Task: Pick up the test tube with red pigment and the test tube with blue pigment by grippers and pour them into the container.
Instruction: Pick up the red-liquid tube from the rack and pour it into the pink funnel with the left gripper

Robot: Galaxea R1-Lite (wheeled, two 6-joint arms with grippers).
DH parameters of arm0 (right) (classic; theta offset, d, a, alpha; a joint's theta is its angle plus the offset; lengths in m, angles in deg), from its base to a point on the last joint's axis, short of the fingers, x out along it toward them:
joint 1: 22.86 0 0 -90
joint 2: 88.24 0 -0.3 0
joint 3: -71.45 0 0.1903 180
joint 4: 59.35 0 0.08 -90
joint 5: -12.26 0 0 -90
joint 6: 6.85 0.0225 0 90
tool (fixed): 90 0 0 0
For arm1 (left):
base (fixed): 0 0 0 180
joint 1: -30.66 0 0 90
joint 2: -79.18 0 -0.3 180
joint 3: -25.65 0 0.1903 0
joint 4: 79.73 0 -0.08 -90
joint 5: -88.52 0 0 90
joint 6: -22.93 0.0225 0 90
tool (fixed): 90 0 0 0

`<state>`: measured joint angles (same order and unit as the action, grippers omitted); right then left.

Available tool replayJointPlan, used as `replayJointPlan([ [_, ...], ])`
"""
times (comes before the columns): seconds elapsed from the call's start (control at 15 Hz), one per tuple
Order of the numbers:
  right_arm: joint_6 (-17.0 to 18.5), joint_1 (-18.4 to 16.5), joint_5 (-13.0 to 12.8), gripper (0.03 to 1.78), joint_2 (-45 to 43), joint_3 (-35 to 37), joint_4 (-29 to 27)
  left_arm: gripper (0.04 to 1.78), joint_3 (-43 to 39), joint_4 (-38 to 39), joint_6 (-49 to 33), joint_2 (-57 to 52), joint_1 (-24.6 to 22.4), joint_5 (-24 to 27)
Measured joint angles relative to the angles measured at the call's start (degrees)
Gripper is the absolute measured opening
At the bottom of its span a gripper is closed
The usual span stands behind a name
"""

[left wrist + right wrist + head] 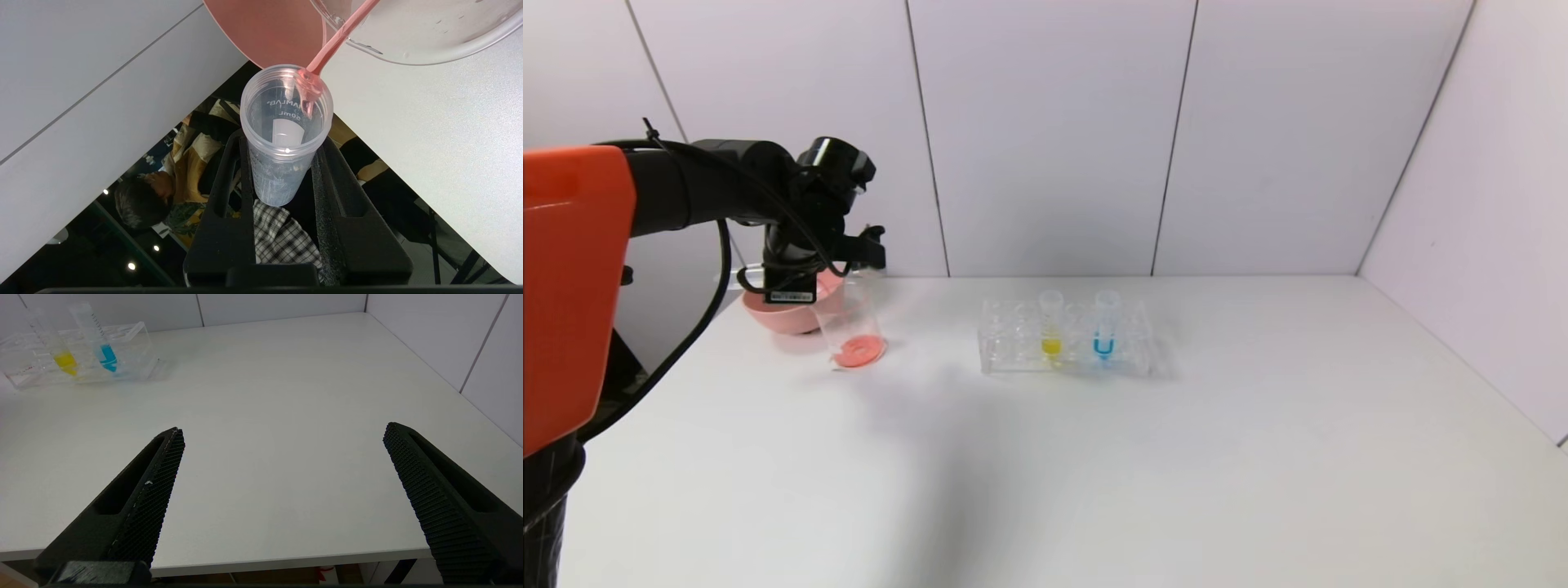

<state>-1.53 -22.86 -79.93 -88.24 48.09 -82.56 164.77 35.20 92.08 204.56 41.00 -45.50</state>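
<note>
My left gripper (866, 249) is shut on the red pigment test tube (282, 171) and holds it tipped, mouth down, over the clear beaker (849, 327). A thin orange-red stream (333, 43) runs from the tube's lip into the beaker (429, 36), and red liquid lies at the beaker's bottom (858, 351). The tube looks nearly drained. The blue pigment tube (1104, 327) stands upright in the clear rack (1013, 343); it also shows in the right wrist view (98, 343). My right gripper (284, 430) is open and empty over the table's front edge, out of the head view.
A pink bowl (784, 314) sits right behind the beaker at the table's far left, also in the left wrist view (265, 28). A tube with yellow liquid (1051, 327) stands in the rack beside the blue one. White walls close the back and right.
</note>
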Motion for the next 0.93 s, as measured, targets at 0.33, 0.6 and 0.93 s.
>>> replayJointPlan([
  [0.33,0.0,0.0,0.0,1.77,0.0,0.0,0.0,0.44,0.0,0.28,0.49,0.0,0.05,-0.07],
  [0.6,0.02,0.0,0.0,1.77,0.0,0.0,0.0,0.44,0.02,2.35,1.93,0.48,0.02,0.0],
  [0.93,0.0,0.0,0.0,1.77,0.0,0.0,0.0,0.44,0.02,3.06,1.99,1.27,0.21,-0.02],
])
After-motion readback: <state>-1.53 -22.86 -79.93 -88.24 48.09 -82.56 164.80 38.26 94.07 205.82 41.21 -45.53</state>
